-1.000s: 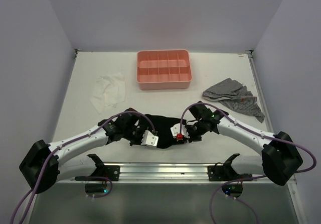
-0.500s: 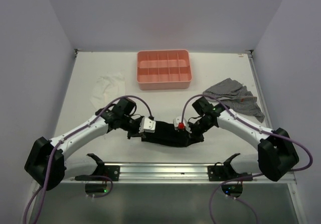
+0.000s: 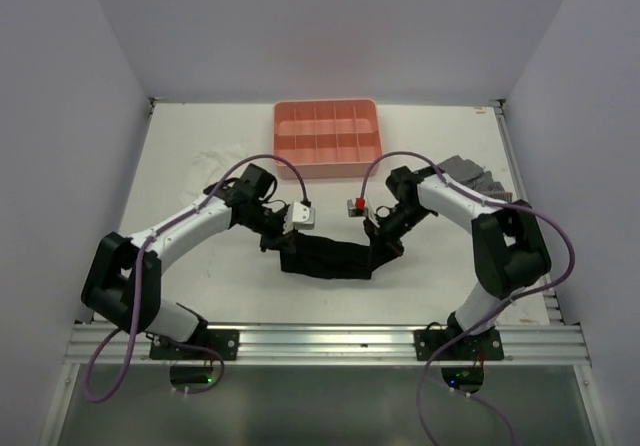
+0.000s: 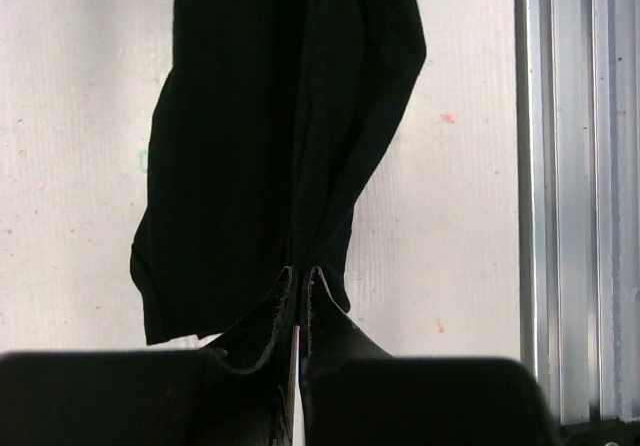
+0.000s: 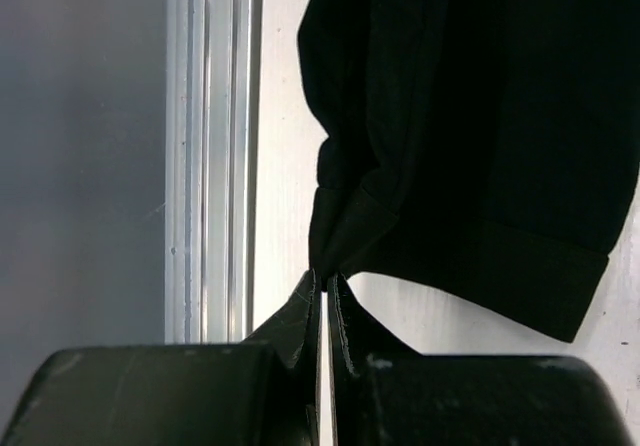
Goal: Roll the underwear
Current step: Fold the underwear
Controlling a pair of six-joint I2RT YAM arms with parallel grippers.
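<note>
The underwear [image 3: 325,258], a black folded band, stretched over the white tabletop [image 3: 190,286] between the two arms' fingers. The left fingers [image 4: 268,324] were pressed shut on a fold at one end, the fabric trailing away beyond their tips. The right fingers [image 5: 352,328] pinched the opposite edge the same way. To roll well, both would probably need even tension and matched turning, so the band rolls straight.

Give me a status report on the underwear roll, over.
Left gripper and right gripper: jaws shut on the underwear. Underwear stretched between them, not yet rolled. Pink tray sits beyond, apart from it.
</note>
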